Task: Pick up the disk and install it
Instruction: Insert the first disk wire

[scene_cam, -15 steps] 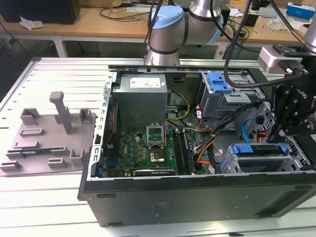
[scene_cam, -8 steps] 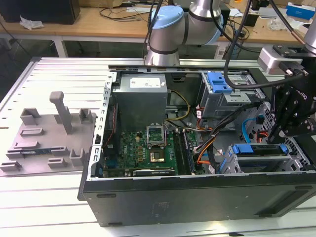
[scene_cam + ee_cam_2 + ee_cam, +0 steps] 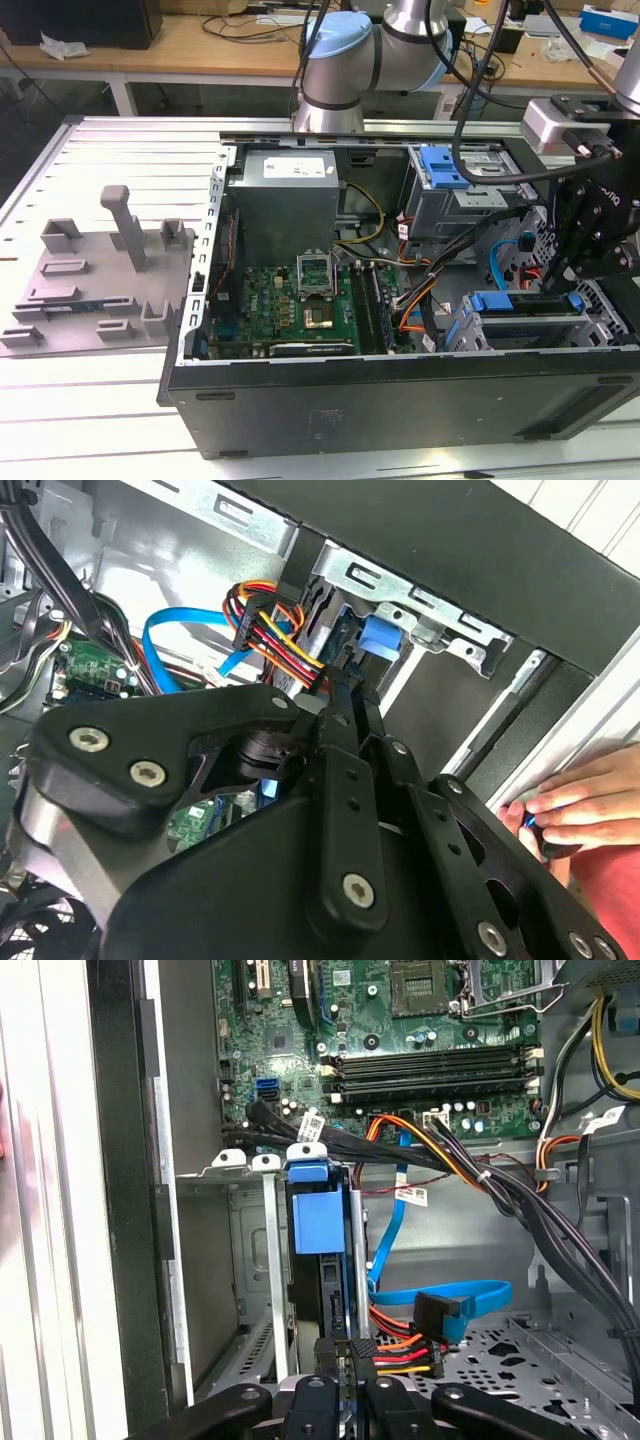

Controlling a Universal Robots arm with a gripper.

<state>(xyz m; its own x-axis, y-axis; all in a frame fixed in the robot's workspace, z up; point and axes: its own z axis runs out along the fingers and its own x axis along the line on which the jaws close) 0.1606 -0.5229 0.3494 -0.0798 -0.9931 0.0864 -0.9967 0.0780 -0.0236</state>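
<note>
The computer case (image 3: 400, 400) has matt black painted metal walls around bare, dull silver sheet metal inside. The disk (image 3: 318, 1260) sits edge-on in its metal bay, framed in smooth blue plastic. The claw (image 3: 345, 1400) is matt black metal with shiny silver screw heads. A glossy green motherboard (image 3: 290, 300) lies beneath smooth rubbery cables (image 3: 470, 1175). The fixture plate (image 3: 95, 275) is matt grey plastic. The table (image 3: 120, 150) is ribbed, pale brushed metal.
</note>
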